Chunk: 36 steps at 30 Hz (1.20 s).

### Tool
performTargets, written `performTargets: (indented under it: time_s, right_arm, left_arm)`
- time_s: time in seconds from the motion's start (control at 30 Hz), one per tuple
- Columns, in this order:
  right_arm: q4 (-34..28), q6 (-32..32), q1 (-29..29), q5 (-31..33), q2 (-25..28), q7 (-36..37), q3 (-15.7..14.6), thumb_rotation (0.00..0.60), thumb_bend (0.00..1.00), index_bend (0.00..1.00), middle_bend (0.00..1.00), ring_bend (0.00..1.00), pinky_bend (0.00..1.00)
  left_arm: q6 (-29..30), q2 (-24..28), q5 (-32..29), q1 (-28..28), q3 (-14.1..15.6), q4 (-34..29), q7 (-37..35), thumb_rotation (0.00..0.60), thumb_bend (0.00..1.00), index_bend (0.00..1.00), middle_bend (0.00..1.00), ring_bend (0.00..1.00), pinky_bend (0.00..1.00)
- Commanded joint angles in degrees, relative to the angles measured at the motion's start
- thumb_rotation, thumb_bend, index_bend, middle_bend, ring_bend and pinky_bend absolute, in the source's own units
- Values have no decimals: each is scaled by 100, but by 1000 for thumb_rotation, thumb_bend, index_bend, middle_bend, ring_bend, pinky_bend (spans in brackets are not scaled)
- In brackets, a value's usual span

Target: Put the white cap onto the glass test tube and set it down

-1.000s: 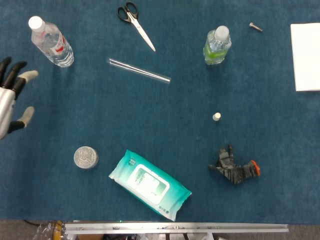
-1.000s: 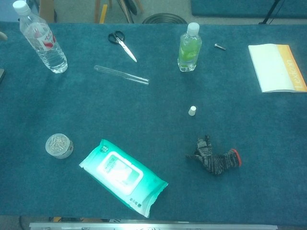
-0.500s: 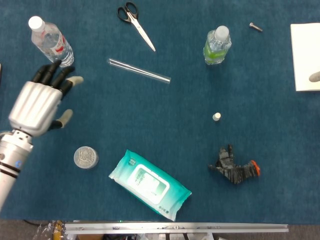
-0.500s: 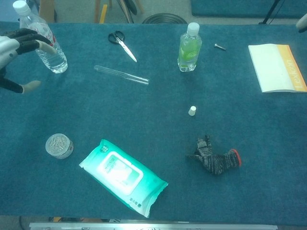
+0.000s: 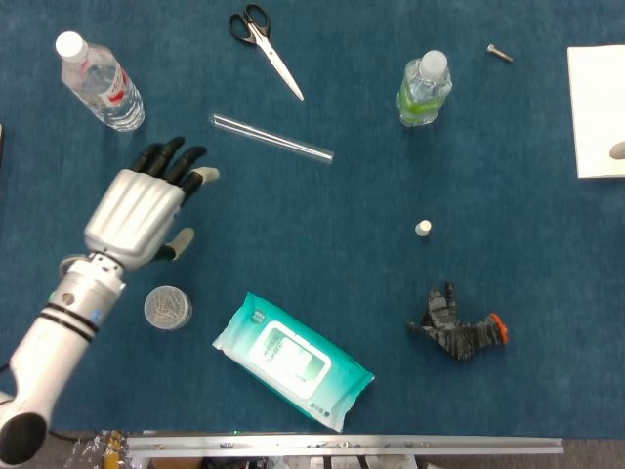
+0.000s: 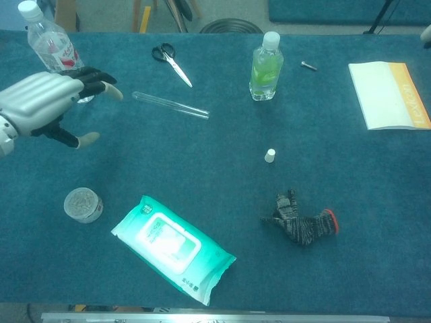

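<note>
Reaching with our left hand [image 5: 137,212], fingers spread and empty, toward the glass test tube [image 5: 272,138] lying near the table's far edge; white cap [image 5: 423,229] stands mid-table; right hand barely visible, state unclear.

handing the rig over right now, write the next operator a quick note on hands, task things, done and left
Left robot hand: open, holds nothing, over the table left of the glass test tube.
Right robot hand: only a fingertip shows at the right edge; state cannot be told.
Test tube lies flat near the scissors. White cap stands alone mid-table, above the glove.
Done: nothing grasped.
Left: pick up tube and cap, fit the cap, set it down.
</note>
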Motion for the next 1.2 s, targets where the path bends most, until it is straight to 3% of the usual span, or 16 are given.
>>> performTargets:
  time_s: [0.03,0.7,1.2]
  right_arm:
    - [33,48,-31,-19,32,69,-19,600,508,373,401,308,453]
    - [269,79,-56,-20,123,426,-62,600,508,373,401,308,452]
    - [448,209,-108,-141,152,647,-111,600,508,373,401,308,452]
  left_arm:
    - [-175,-325,-298,-232,-64,265,290,600,318,207,86,0,85]
    - [-868,-1514,-1860,-1499,-479,1618,1120,600,318,203,77,0,85]
    - [-1409,-2179,-3040,-2453,-490,2917,1532,600,318,200,63,0,85]
